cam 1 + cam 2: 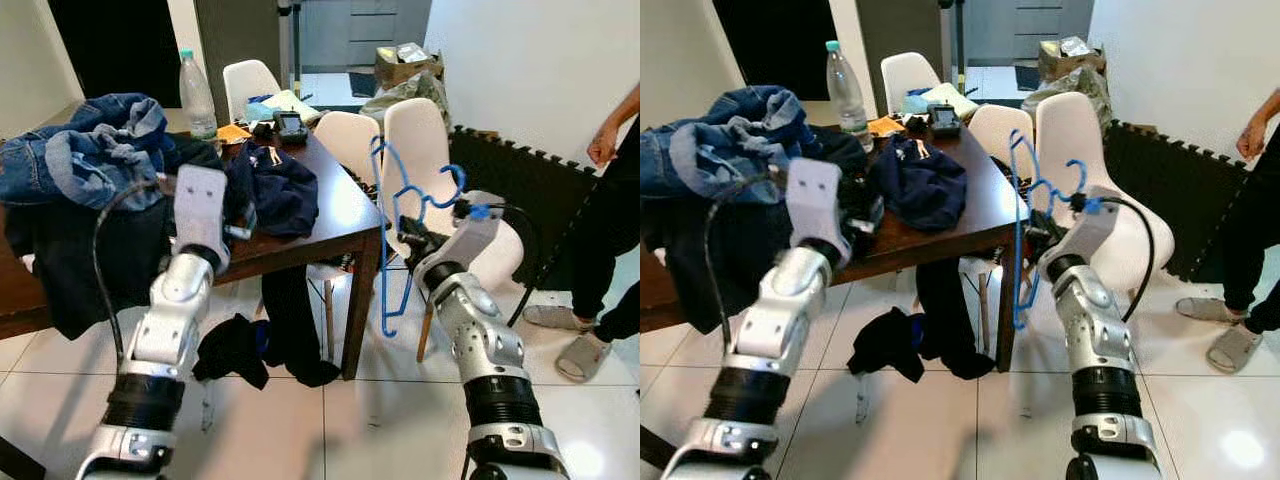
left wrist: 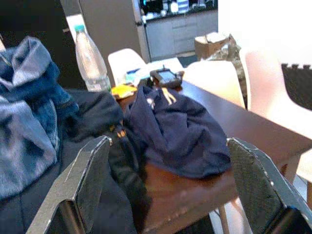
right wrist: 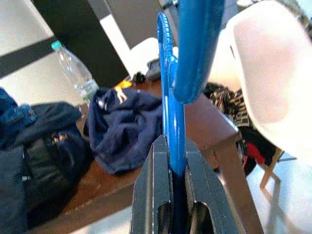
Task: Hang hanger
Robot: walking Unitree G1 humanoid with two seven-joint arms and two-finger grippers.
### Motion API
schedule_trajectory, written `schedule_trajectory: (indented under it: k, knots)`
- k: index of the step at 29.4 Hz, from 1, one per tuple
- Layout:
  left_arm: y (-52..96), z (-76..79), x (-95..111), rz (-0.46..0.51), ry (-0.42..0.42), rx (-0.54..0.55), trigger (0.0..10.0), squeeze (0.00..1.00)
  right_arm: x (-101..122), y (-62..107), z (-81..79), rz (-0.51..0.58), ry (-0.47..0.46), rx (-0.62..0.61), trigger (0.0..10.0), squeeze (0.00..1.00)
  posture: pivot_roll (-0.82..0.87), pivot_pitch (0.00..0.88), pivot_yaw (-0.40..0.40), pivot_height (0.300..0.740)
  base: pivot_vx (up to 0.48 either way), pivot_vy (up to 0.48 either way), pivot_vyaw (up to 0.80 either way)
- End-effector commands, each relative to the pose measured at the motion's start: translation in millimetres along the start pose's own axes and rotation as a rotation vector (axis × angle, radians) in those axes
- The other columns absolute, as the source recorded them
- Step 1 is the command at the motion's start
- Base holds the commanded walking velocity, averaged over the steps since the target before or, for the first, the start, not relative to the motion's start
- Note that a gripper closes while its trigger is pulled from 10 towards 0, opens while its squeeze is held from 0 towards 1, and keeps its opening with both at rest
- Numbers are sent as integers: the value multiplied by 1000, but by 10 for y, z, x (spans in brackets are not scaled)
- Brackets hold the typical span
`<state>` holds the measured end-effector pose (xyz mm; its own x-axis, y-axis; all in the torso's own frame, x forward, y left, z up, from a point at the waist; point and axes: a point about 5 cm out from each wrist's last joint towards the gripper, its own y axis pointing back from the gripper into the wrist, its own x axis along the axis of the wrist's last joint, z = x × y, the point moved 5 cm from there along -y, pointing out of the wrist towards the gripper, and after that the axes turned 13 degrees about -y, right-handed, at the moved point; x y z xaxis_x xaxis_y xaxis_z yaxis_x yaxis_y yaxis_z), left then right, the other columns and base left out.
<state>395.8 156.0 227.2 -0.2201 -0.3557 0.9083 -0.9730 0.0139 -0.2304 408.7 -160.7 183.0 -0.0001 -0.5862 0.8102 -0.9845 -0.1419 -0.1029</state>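
Our right arm reached forward and up, and the right tool was clamped on the blue hanger, which stood upright in the air beside the corner of the dark tabletop, in front of a white chair. Our left arm was raised too, the left tool with its fingers spread wide and holding nothing, aimed across the tabletop.

On that tabletop lay a navy garment, a heap of blue denim, a clear plastic bottle and a small dark device. Dark clothing sat on the pale tiled floor under the edge. A person in dark trousers and slippers stood at our right, by black foam mats along the wall.

The right wrist view showed the blue bar pinched tight between the two black fingers; the left wrist view showed kitchen cabinets far behind.
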Motion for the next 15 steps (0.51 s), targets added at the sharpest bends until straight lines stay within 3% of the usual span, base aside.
schedule_trajectory:
  k: [1,4,7,15]
  knots:
    - [-9,-88,19,9,-36,26,10000,0,25,-28,-52,16,-11,16,10000,0,149,0,2,740,0,0,0]
    - [-43,-211,109,29,-66,79,10000,0,45,-30,-66,23,0,24,10000,0,156,0,-1,740,0,0,0]
    - [-43,-211,109,29,-66,79,10000,0,45,-30,-66,23,0,24,10000,0,156,0,-1,740,0,0,0]
    - [-79,-450,257,57,-109,157,10000,0,53,-37,-87,30,8,38,10000,0,159,0,5,740,0,0,555]
